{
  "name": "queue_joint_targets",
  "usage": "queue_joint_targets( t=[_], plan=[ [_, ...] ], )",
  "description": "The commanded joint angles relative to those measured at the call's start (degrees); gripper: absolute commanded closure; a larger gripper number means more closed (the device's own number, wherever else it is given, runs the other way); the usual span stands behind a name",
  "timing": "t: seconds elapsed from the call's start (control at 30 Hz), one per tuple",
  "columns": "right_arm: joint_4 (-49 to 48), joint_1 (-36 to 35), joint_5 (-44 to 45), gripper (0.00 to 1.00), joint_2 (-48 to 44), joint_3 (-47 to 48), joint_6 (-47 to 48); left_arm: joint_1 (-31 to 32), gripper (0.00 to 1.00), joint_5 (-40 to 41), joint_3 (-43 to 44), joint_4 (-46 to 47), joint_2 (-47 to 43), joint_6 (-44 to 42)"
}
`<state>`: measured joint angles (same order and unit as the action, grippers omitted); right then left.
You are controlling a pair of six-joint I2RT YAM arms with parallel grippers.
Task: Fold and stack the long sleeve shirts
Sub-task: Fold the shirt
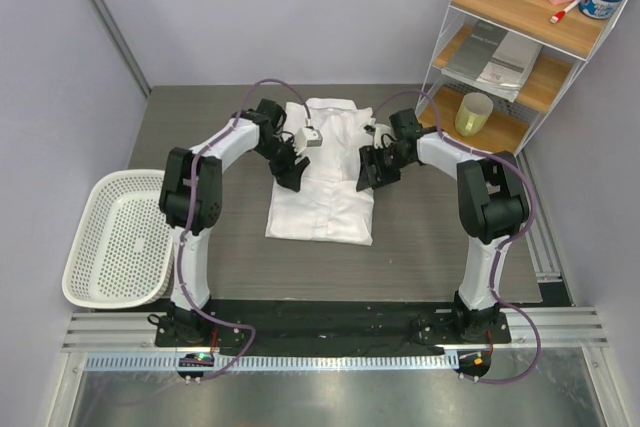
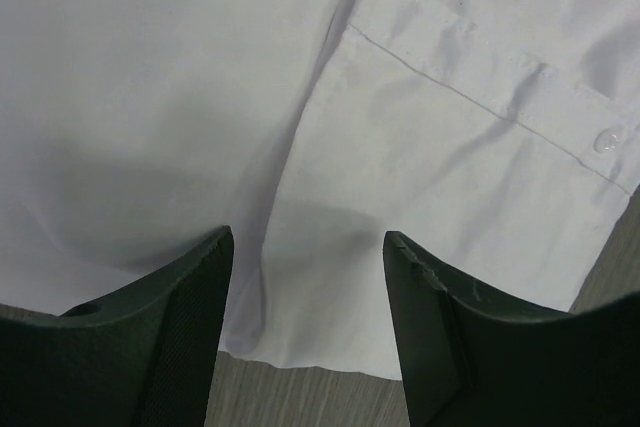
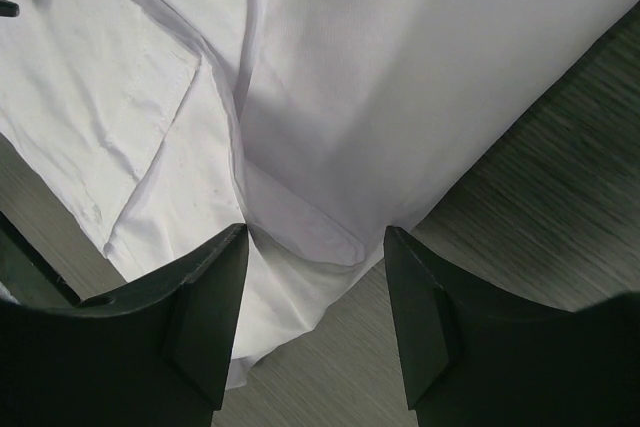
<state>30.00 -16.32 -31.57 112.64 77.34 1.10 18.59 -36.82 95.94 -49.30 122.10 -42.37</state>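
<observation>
One white long sleeve shirt (image 1: 325, 182) lies on the dark table, folded into a tall rectangle with its collar at the far end. My left gripper (image 1: 288, 171) hovers at the shirt's left edge, jaws open and empty. In the left wrist view the cloth (image 2: 300, 97) with a cuff and button fills the frame above the gripper (image 2: 308, 242). My right gripper (image 1: 368, 171) hovers at the shirt's right edge, open and empty. In the right wrist view the gripper (image 3: 316, 237) straddles the folded cloth edge (image 3: 330, 97).
A white perforated basket (image 1: 120, 237) sits at the table's left edge. A wire shelf (image 1: 520, 42) stands at the far right with a yellow cup (image 1: 473, 114), flat booklets (image 1: 500, 57), a pink box and a blue-lidded jar. The table (image 1: 440, 247) is dark wood grain.
</observation>
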Motion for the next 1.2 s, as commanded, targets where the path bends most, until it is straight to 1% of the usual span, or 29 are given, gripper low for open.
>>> queue_joint_targets(
  t=[0.0, 0.1, 0.13, 0.3, 0.33, 0.37, 0.4, 0.43, 0.47, 0.5, 0.53, 0.57, 0.6, 0.67, 0.7, 0.77, 0.9, 1.17],
  plan=[
    [-0.38, -0.03, -0.59, 0.39, -0.93, 0.53, -0.05, 0.39, 0.37, 2.54, 3.90, -1.04, 1.90, -3.85],
    [-0.55, -0.12, -2.87, 0.45, 0.82, 2.10, -0.22, 1.18, 0.38, 3.07, 4.61, -2.73, 3.14, -5.79],
    [-0.64, -0.12, -3.58, 0.49, 1.70, 2.46, -0.31, 1.53, 0.39, 3.24, 4.34, -2.91, 3.05, -6.23],
    [-1.25, -0.38, -6.48, 0.59, 3.02, 4.74, -0.14, 2.24, 0.43, 3.07, 2.67, -2.03, 2.35, -6.76],
    [-1.26, -0.47, -6.75, 0.65, 3.29, 5.01, 0.04, 2.33, 0.44, 3.07, 2.67, -2.03, 2.35, -6.76],
    [-1.17, -0.47, -6.92, 0.68, 3.72, 5.19, -0.05, 2.50, 0.44, 3.24, 2.67, -2.20, 2.52, -6.59],
    [-1.52, -0.56, -6.66, 0.74, 3.73, 5.54, 0.04, 2.59, 0.49, 3.07, 2.93, -2.47, 2.70, -6.50],
    [-1.70, -0.65, -6.83, 0.85, 3.73, 5.71, 0.13, 2.59, 0.53, 2.98, 2.85, -2.64, 2.70, -6.58],
    [-1.87, -0.56, -6.92, 0.89, 3.64, 5.89, 0.30, 2.59, 0.57, 2.98, 2.67, -2.21, 2.53, -6.50],
    [-2.05, -0.56, -7.01, 0.93, 3.47, 5.98, 0.39, 2.68, 0.67, 3.07, 2.41, -2.29, 2.18, -6.50],
    [-2.14, -0.56, -7.62, 0.98, 3.20, 6.07, 0.56, 2.68, 0.72, 3.07, 2.32, -2.38, 1.91, -6.58],
    [-2.22, -0.56, -8.06, 0.99, 3.03, 6.07, 1.00, 2.68, 0.78, 3.07, 2.41, -2.64, 1.74, -6.59],
    [-2.57, -0.56, -8.24, 0.99, 2.50, 6.15, 1.27, 2.59, 0.86, 3.07, 2.32, -2.65, 0.86, -6.59],
    [-2.84, -0.56, -8.85, 0.99, 1.88, 6.24, 1.79, 2.68, 0.92, 2.72, 2.41, -2.82, -0.19, -6.59],
    [-2.84, -0.56, -8.86, 0.99, 1.19, 6.50, 2.41, 2.68, 0.97, 2.54, 2.58, -2.99, -0.81, -6.67],
    [-3.19, -0.47, -8.60, 0.99, 0.57, 6.51, 3.02, 2.68, 1.00, 1.75, 3.28, -3.43, -2.48, -6.50],
    [-4.42, -0.56, -6.93, 0.99, 0.03, 7.64, 4.34, 2.59, 1.00, 2.18, 4.25, -2.30, -4.07, -5.97],
    [-7.14, 0.32, -4.55, 0.99, 1.61, 12.57, 4.78, 2.06, 1.00, 5.61, 7.41, 2.45, -2.23, -4.56]
  ],
)
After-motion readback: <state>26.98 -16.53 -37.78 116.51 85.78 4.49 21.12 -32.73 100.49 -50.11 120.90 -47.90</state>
